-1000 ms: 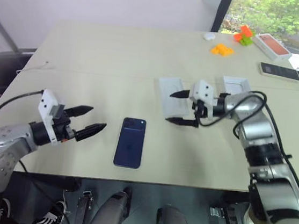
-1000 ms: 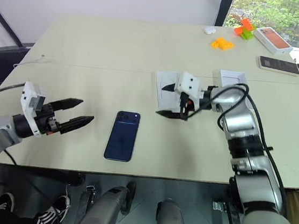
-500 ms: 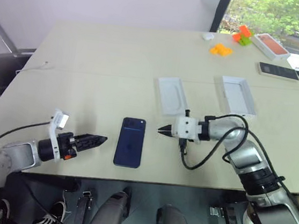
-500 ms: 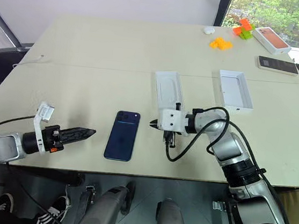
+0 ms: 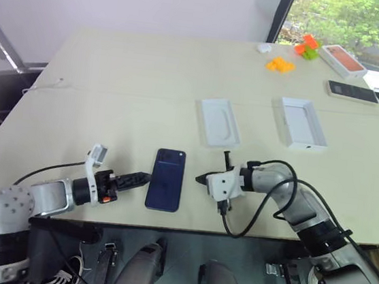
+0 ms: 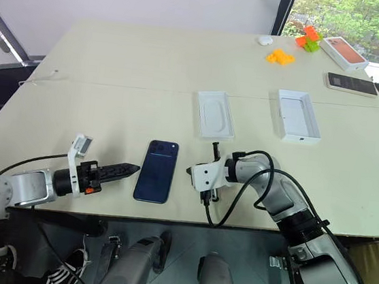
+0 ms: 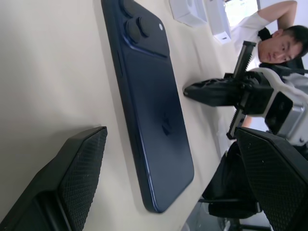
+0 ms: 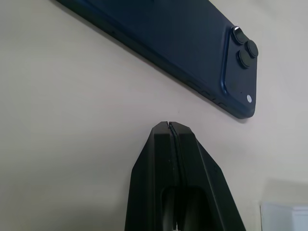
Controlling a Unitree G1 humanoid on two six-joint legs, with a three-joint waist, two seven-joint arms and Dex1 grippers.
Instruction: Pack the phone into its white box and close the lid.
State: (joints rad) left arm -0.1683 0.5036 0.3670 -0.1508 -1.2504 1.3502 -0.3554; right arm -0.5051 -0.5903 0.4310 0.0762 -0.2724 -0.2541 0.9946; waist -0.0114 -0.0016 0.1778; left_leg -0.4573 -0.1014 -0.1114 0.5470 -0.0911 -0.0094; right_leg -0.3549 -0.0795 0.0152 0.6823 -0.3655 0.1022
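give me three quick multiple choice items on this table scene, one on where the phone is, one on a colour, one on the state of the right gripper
1. Where does the phone lie?
A. inside the white box
B. flat on the table between the two grippers
C. on the orange-topped box

2. What colour is the phone's back?
A. dark navy blue
B. white
C. orange

3. How are the right gripper fingers?
A. wide open
B. shut on the phone
C. shut with nothing between them

Answers:
1 B, the left gripper and the right gripper flank it on the table.
2 A, its glossy back reads dark blue.
3 C, the right wrist view shows the fingers pressed together short of the phone's edge.
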